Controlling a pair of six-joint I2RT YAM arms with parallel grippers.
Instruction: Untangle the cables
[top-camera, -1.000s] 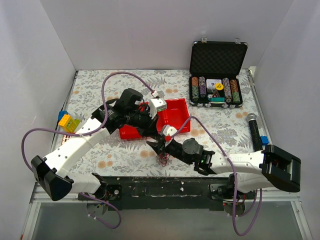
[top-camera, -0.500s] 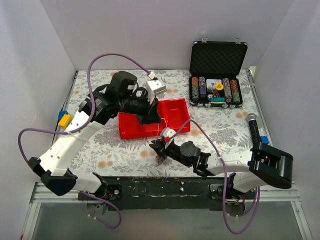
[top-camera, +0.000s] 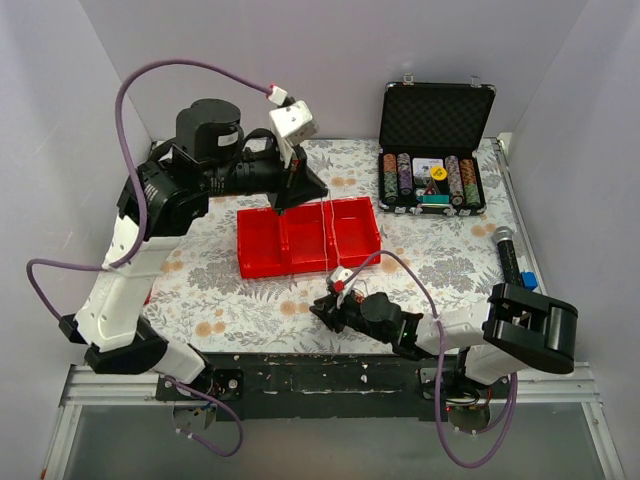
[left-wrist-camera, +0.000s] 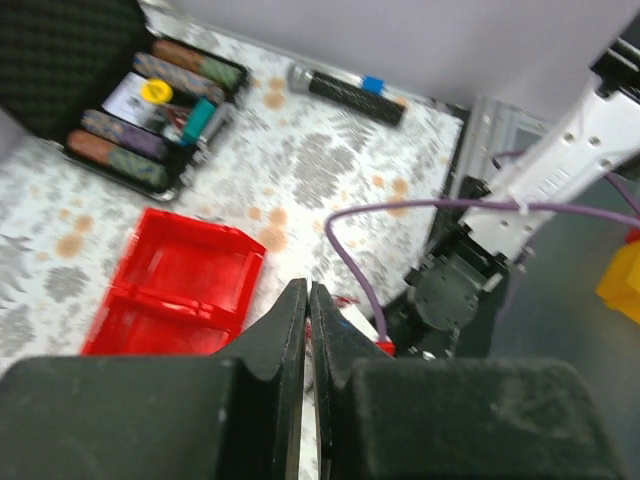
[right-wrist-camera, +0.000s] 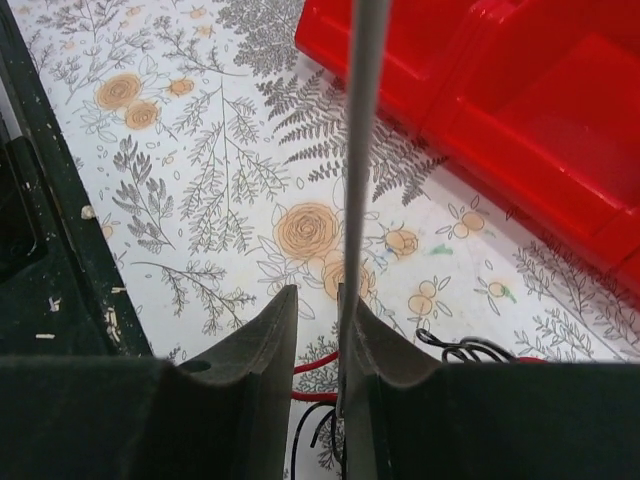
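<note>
Cables (top-camera: 331, 238) show in the top view as two thin white strands, drawn taut from the raised left gripper (top-camera: 316, 192) down across the red tray (top-camera: 260, 242) to the right gripper (top-camera: 325, 310), which sits low on the floral table (top-camera: 230, 300) near its front edge; the tray lies directly beneath the strands, and the right arm's purple lead (top-camera: 400, 262) arcs just beside their lower ends, while an open chip case (top-camera: 435, 120) and a black cylinder (top-camera: 508, 258) with a blue piece (top-camera: 528, 282) stand well apart at the right. From the left wrist, the left gripper's fingers (left-wrist-camera: 285, 320) are pressed together with no gap, a pale thread barely visible between them, and far below lie the tray, the chip case, the cylinder and the right arm with its purple lead crossing the view; a yellow thing at the right edge is too blurred to name. From the right wrist, a white strand (right-wrist-camera: 358, 150) runs down past the tray's corner and along the inner face of one finger (right-wrist-camera: 365, 350); the jaws stand a narrow gap apart, red and black strands (right-wrist-camera: 312, 365) lie in that gap and beside it on the cloth, and whether they are pinched I cannot tell
</note>
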